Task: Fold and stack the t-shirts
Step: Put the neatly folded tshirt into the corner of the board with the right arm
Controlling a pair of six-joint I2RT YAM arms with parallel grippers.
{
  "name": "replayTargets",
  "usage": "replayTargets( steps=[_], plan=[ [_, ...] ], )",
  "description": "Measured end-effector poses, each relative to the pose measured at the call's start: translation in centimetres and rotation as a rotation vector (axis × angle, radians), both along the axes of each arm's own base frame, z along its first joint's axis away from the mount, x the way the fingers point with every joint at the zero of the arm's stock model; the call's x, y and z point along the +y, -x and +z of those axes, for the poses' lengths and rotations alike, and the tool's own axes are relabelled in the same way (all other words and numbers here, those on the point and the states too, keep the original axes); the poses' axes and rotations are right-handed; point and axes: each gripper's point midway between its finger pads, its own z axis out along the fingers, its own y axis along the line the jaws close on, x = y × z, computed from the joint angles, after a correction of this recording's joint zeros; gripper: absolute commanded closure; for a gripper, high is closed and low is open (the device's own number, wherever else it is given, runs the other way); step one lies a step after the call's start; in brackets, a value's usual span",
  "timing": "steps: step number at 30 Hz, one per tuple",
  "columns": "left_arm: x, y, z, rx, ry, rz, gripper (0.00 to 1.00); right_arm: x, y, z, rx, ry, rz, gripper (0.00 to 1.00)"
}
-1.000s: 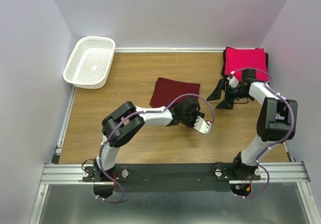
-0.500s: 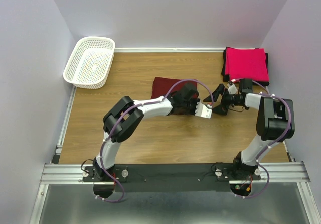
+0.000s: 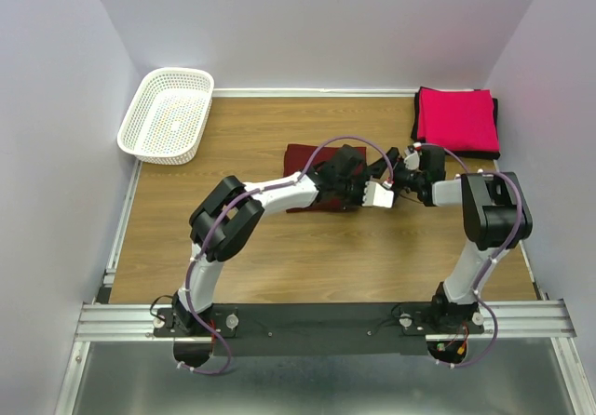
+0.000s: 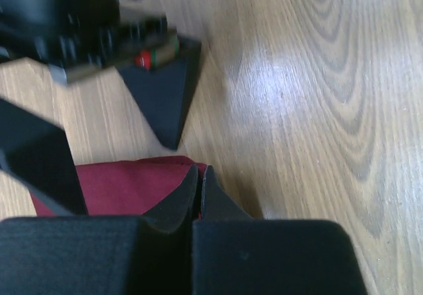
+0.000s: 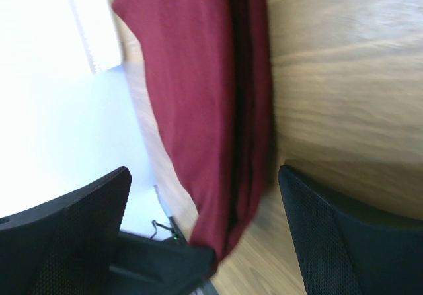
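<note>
A folded dark maroon t-shirt (image 3: 303,159) lies mid-table, half covered by my left arm. My left gripper (image 3: 363,192) is shut on its near right corner; in the left wrist view the jaws (image 4: 200,176) pinch the maroon cloth (image 4: 125,186). My right gripper (image 3: 386,177) stands open just right of that corner. In the right wrist view its fingers (image 5: 205,172) straddle the shirt's layered edge (image 5: 192,77) without touching it. A folded bright pink-red t-shirt (image 3: 456,119) lies at the back right on a black one (image 3: 418,136), of which only the rim shows.
A white mesh basket (image 3: 168,113) sits at the back left against the wall. Walls close in the table on the left, back and right. One finger of the right gripper (image 4: 162,103) points at the maroon corner in the left wrist view.
My left gripper moved away from the front to the maroon shirt's corner and shut on it. My right gripper swung left from beside the pink-red stack to the same corner, still open.
</note>
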Motion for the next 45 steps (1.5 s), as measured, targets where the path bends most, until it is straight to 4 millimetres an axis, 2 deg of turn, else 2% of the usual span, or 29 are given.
replayTargets(
  steps=[4,10,12,21,28,30,31,32,33,34,35,36,39,41,43,45],
  plan=[
    [-0.2,0.3,0.3,0.025,0.015,-0.001,1.0,0.9,-0.4,0.0,0.002,-0.032,-0.006,0.0],
    [-0.4,0.7,1.4,0.046,0.043,-0.001,1.0,1.7,-1.4,-0.2,0.01,-0.069,-0.024,0.14],
    [-0.5,0.8,1.6,0.054,0.049,0.001,1.0,2.1,-1.8,-0.3,0.011,-0.076,-0.026,0.16],
    [-0.8,0.5,2.5,0.081,0.082,0.018,1.0,2.9,-4.7,-1.3,-0.016,-0.062,-0.081,0.43],
    [-1.5,-0.6,4.6,0.07,0.134,0.038,1.0,3.4,-7.0,-1.6,-0.053,-0.032,-0.121,0.47],
    [-1.6,-0.8,4.8,0.069,0.141,0.04,1.0,3.3,-7.4,-1.7,-0.061,-0.025,-0.134,0.52],
    [-1.6,-0.8,4.9,0.07,0.142,0.04,1.0,3.3,-7.7,-1.8,-0.064,-0.015,-0.144,0.6],
    [-1.6,-0.8,4.8,0.071,0.141,0.041,0.97,3.3,-7.8,-2.0,-0.063,-0.014,-0.145,0.65],
    [-1.6,-0.8,4.8,0.073,0.141,0.042,0.85,3.3,-7.9,-2.1,-0.069,-0.007,-0.146,0.72],
    [-1.6,-0.8,4.7,0.074,0.14,0.043,0.78,3.3,-8.0,-2.3,-0.069,-0.002,-0.146,0.78],
    [-1.6,-0.8,4.7,0.078,0.141,0.047,0.72,3.3,-8.0,-2.6,-0.067,0.005,-0.143,0.87],
    [-1.5,-0.9,4.7,0.085,0.141,0.054,0.61,3.3,-8.2,-2.7,-0.072,0.018,-0.133,0.92],
    [-1.2,-1.2,4.9,0.114,0.153,0.062,0.54,3.3,-9.5,-2.6,-0.102,0.079,-0.093,0.99],
    [-0.5,-1.2,4.9,0.16,0.157,0.075,0.52,3.4,-10.8,-1.7,-0.148,0.137,-0.044,1.0],
    [1.1,-1.8,5.3,0.204,0.161,0.108,0.51,3.3,-12.5,0.0,-0.227,0.205,0.01,0.99],
    [3.6,-3.2,6.2,0.232,0.17,0.163,0.34,3.2,-13.9,1.6,-0.307,0.267,0.053,1.0]
  ],
)
